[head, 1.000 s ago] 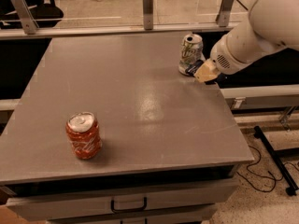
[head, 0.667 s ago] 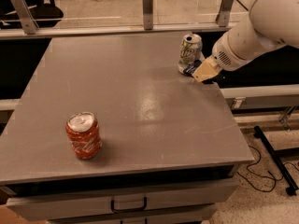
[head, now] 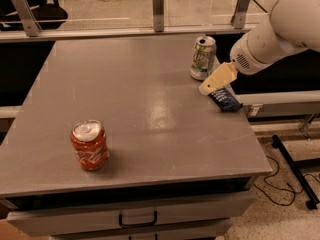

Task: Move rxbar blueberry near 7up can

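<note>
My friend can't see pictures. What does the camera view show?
The robot's cream end effector hangs over a flat navy-blue snack bar lying at the right edge of the grey table, beside a dented white-and-green drink can. An orange-red drink can stands near the front left.

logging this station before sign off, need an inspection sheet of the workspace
surface: grey table, with a drawer below
job's things: rxbar blueberry lies flat at the right edge, close to the upright 7up can
clutter: orange-red can upright, front left
grippers: gripper low between the 7up can and the bar
cables: black cable on the floor at right
surroundings: railing posts behind the table
</note>
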Controlling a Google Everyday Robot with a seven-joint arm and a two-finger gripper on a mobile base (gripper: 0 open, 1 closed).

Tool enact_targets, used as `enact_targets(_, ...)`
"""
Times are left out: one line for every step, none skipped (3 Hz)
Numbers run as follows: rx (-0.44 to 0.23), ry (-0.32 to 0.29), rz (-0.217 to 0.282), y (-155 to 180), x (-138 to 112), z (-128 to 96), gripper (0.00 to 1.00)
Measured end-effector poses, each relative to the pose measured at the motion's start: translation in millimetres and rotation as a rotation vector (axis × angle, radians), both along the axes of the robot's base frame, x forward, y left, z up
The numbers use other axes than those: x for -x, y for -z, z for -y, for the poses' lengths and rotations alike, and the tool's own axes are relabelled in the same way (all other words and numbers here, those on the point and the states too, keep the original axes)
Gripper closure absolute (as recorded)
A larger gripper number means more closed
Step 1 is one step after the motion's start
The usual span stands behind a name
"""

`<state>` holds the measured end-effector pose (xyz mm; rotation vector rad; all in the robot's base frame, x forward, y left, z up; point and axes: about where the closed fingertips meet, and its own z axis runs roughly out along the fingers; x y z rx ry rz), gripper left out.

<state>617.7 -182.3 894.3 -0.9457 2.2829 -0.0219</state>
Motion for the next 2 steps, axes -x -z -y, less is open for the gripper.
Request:
enact_targets(-0.03, -0.013, 0.044, -17.4, -4.5, -22.2, 0.0)
enact_targets(-0.033, -0.014, 0.046, -18.3, -4.7, -23.3, 0.0)
